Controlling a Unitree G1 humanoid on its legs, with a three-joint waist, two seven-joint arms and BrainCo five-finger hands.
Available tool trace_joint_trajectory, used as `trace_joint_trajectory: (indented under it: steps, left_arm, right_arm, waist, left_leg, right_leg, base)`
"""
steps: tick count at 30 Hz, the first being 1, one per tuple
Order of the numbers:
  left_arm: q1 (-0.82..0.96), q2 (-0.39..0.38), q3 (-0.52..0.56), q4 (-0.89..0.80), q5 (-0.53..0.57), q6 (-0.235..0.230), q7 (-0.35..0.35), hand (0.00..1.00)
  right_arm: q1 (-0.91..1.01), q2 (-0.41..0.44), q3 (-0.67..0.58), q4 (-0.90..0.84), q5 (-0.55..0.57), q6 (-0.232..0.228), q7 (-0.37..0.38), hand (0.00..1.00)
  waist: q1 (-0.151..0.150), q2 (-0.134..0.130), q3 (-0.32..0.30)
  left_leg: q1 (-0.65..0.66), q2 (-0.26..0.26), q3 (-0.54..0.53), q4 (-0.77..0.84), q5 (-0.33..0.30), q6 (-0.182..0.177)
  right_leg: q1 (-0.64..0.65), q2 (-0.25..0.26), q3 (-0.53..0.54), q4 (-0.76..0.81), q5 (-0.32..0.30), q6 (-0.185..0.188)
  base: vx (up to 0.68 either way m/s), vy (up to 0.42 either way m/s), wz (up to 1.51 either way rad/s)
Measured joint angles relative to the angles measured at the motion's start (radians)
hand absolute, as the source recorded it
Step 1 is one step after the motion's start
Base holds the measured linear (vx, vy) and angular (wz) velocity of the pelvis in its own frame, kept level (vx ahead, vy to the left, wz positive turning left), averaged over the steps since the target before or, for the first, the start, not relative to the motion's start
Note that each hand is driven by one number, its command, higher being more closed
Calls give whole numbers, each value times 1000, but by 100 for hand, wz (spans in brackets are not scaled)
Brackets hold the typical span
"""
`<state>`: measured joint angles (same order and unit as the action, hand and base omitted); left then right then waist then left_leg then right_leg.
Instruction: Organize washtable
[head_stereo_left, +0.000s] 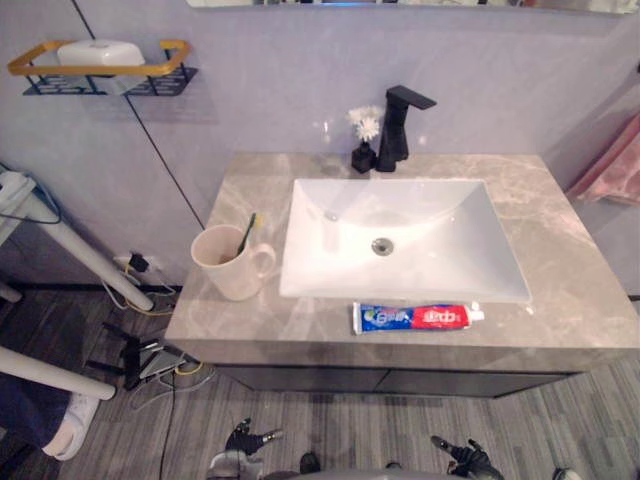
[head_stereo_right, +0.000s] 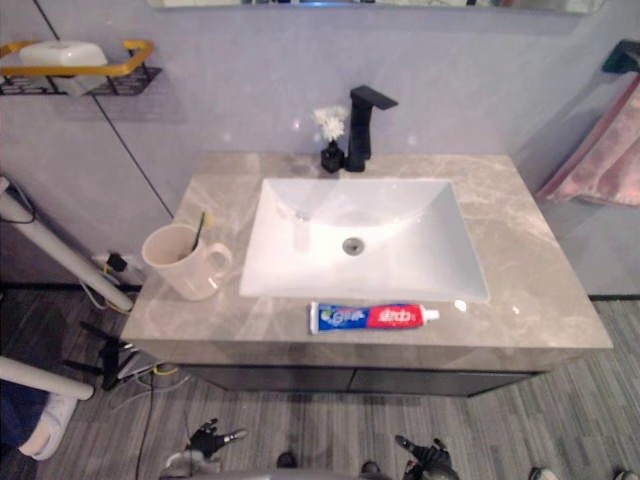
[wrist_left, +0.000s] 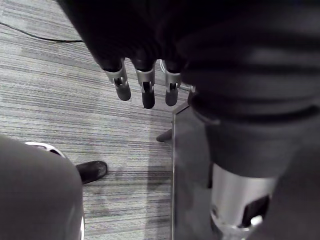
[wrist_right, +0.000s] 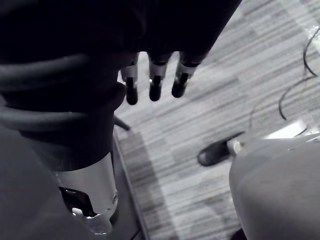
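Grey marble bench (head_stereo_left: 560, 250) holds a white sink (head_stereo_left: 420, 260) mid-frame. A blue-and-red toothpaste tube (head_stereo_left: 415, 317) lies along the front edge just below the basin, and a beige mug (head_stereo_left: 228, 262) holding a toothbrush (head_stereo_left: 246, 235) stands left of it. A black faucet (head_stereo_left: 398, 125) and small flower vase (head_stereo_left: 364, 150) sit upper centre. Left hand (head_stereo_left: 242, 440) and right hand (head_stereo_left: 465, 460) hang at the bottom edge, fingers straight, holding nothing

toothpaste tube (head_stereo_left: 415, 317): flat on counter (head_stereo_left: 585, 290), before basin (head_stereo_left: 440, 225) | cup (head_stereo_left: 228, 264): upright, left of basin, toothbrush (head_stereo_left: 246, 233) inside
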<state>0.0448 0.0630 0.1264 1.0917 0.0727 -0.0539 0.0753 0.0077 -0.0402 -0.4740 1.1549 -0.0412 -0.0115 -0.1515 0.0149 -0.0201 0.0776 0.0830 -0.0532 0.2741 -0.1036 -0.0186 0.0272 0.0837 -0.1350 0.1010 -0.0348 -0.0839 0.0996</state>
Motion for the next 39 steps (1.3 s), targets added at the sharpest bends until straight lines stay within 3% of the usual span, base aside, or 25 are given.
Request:
trace_joint_trajectory:
  steps: [9,15,20,23,25,29,33,39]
  left_arm:
    - [-2,-4,-15,1,0,-1,0,0]
    - [-2,-15,-47,5,1,-1,-1,0]
    - [-2,-17,-47,5,1,-2,0,0]
    - [-1,-14,-45,4,2,-2,0,0]
    - [8,-5,-41,2,3,-2,1,0]
    - [30,-8,-4,-2,-1,-3,13,0]
    - [54,-8,28,-27,-16,-11,17,0]
    - [78,-8,34,-46,-22,-20,13,0]
  right_arm:
    - [30,-9,-3,-1,88,-11,1,0]
    - [65,-22,-41,-5,167,-23,1,0]
    - [81,-73,-126,-59,165,-23,-3,0]
    - [88,-160,-217,-132,161,-23,-4,0]
    - [92,-234,-255,-237,148,-26,-19,0]
    - [132,-290,-285,-520,127,-35,-45,0]
    - [149,-304,-292,-748,55,-42,-63,0]
    - [178,-438,-262,-1092,-70,-59,-39,0]
  waist:
    - [-2,6,4]
    - [-4,25,0]
    - [-7,30,-1]
    - [-19,30,-1]
    - [-33,33,-3]
    - [-59,29,-5]
    - [-57,19,-12]
    - [-64,4,-34]
  left_leg:
    - [12,4,2,6,0,-1]
    - [30,9,2,7,0,-3]
    - [34,13,6,7,-3,-8]
    - [35,16,19,7,-3,-8]
    - [34,19,30,8,-4,-9]
    - [33,24,38,8,-5,-11]
    - [33,34,63,8,-5,-10]
    - [25,33,73,8,-5,-10]
  right_leg:
    - [15,0,-19,1,0,0]
    - [26,0,-66,12,1,1]
    - [24,3,-74,16,5,4]
    - [14,6,-74,25,5,5]
    - [1,9,-72,34,5,5]
    - [-6,14,-70,34,7,8]
    - [-21,23,-72,32,22,13]
    - [-37,22,-71,33,22,13]
  base:
    - [-1,-3,2]
    - [-43,-58,-1]
    - [-45,-47,-5]
    - [-39,-42,-11]
    - [-36,-49,-18]
    - [-13,-42,-10]
    - [-24,-46,-22]
    - [-29,-31,-6]
